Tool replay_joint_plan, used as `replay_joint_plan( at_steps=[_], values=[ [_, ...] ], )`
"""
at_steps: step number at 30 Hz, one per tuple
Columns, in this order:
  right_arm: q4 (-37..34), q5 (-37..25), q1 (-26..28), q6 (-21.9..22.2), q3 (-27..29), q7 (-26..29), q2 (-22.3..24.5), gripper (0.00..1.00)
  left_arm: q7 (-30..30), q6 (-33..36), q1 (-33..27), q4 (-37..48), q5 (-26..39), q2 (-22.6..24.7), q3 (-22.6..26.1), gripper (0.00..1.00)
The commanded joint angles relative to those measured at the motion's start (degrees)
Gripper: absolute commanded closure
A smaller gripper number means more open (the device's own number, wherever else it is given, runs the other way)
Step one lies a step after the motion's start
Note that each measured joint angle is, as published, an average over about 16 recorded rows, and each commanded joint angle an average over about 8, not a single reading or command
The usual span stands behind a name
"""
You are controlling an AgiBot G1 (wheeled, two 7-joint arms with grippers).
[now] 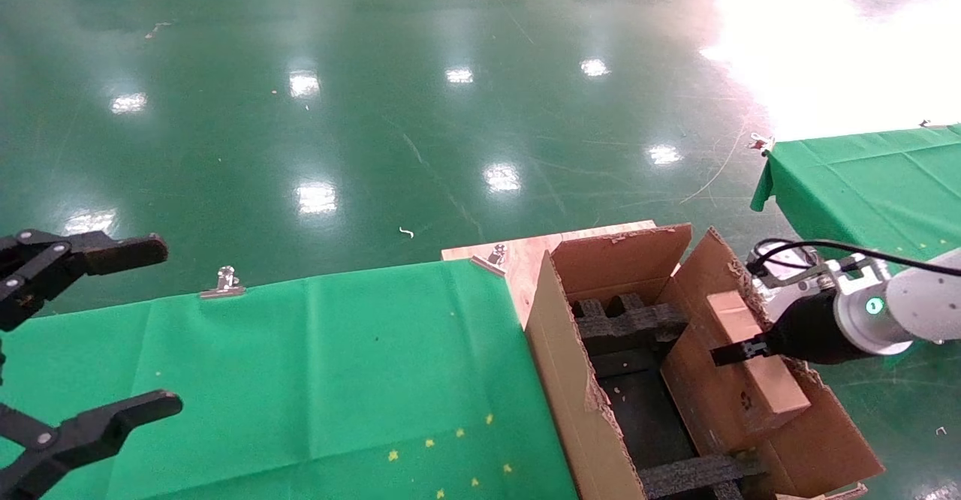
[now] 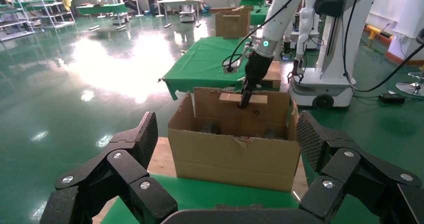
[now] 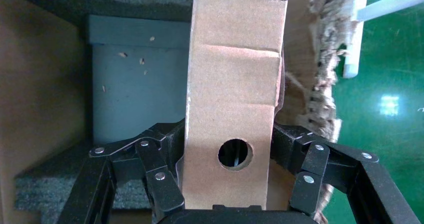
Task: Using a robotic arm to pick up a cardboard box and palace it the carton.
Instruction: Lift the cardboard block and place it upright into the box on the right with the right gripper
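Note:
The white robotic arm [image 1: 920, 293] reaches in from the right. My right gripper [image 1: 739, 351] is shut on the slim brown cardboard box [image 1: 758, 368], one finger on each broad side, as the right wrist view [image 3: 227, 134] shows. The cardboard box [image 3: 232, 84] has a round hole in its face and hangs inside the carton [image 1: 570, 387], along its right wall, over black foam inserts [image 1: 631, 323]. My left gripper [image 1: 143, 331] is open and empty at the far left, over the green cloth. The left wrist view shows the carton [image 2: 235, 156] and the held box [image 2: 230, 98] beyond it.
A green-clothed table [image 1: 300, 380] lies left of the carton, with metal clips [image 1: 224, 281] on its far edge. A wooden board [image 1: 518, 256] lies under the carton. A second green table [image 1: 863, 177] stands at the right. A robot base [image 2: 325, 84] stands behind.

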Motion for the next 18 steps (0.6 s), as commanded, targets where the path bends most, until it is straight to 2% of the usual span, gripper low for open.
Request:
replay_joint_plan(
  at_steps=[1, 18],
  values=[
    [-1.3, 0.8, -1.1, 0.4, -0.1, -0.5, -0.8, 1.0, 0.0, 0.0, 0.0, 0.0, 0.0, 0.0, 0.0, 0.0],
    [-14.4, 7.4, -10.0, 1.7, 0.6, -6.1, -8.4, 1.0, 0.0, 0.0, 0.0, 0.0, 0.0, 0.0, 0.0, 0.0]
  ],
)
